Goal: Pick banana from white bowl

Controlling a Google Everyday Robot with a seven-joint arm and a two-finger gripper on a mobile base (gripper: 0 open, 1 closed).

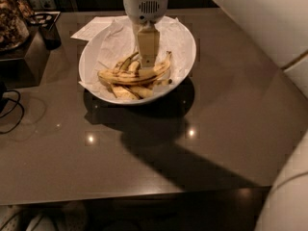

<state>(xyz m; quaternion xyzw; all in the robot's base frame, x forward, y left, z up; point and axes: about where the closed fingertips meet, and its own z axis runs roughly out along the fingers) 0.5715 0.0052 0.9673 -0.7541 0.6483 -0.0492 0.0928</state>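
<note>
The white bowl [185, 37], lined with crinkled white paper, stands at the back middle of the dark table. Several bananas lie in it. The banana [132, 75], the longest one, yellow with dark streaks, lies curved across the top of the pile, its right end raised toward the rim. My gripper [147, 61] hangs straight down from its white wrist housing into the bowl. Its tip is right at the upper edge of the banana, near its middle. Shorter bananas [126, 91] lie under and in front of it.
A dark box [29, 57] with a container on it stands at the left, a black cable [12, 110] in front of it. A paper sheet [94, 29] lies behind the bowl. White robot parts [255, 18] fill the right side. The table's front edge [144, 192] is near.
</note>
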